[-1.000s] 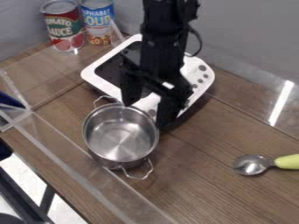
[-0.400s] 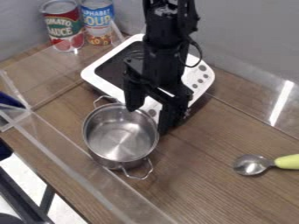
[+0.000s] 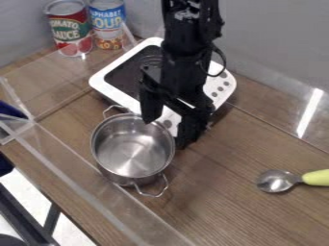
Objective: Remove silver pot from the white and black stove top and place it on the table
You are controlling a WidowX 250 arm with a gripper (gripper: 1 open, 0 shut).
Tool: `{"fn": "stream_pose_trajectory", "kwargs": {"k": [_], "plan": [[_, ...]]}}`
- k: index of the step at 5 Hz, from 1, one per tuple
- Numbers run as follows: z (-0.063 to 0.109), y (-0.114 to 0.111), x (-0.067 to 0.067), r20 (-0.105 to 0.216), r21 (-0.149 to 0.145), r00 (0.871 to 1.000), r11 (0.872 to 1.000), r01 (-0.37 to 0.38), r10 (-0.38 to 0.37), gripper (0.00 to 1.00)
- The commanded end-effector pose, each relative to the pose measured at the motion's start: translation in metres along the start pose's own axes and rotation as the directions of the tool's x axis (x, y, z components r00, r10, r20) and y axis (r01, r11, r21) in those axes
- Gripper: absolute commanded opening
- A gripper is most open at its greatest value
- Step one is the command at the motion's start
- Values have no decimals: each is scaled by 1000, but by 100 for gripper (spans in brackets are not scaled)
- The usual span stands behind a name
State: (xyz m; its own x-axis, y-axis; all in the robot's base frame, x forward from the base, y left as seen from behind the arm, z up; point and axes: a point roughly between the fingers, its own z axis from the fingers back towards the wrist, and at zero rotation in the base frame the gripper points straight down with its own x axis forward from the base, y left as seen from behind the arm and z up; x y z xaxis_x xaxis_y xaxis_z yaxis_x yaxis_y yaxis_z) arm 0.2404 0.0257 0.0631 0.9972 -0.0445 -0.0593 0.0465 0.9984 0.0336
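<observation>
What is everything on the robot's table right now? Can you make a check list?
Surface: brown wooden table, no spills seen.
Job's things: silver pot sits on the table, empty, in front of the stove top, not on it.
Clutter: two cans behind the stove; a spoon at right.
Gripper: gripper open, pointing down beside the pot's rim, holding nothing.
Cables: black cable on the arm.
Surroundings: clear plastic wall along the front edge.
</observation>
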Motion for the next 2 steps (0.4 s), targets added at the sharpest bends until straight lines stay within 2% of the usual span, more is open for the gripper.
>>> {"fn": "stream_pose_trajectory", "kwargs": {"k": [1,2], "plan": [[7,-1,8,40,20,999,1000,22,-23,100],[7,-1,8,46,23,999,999,27,-28,100]]}}
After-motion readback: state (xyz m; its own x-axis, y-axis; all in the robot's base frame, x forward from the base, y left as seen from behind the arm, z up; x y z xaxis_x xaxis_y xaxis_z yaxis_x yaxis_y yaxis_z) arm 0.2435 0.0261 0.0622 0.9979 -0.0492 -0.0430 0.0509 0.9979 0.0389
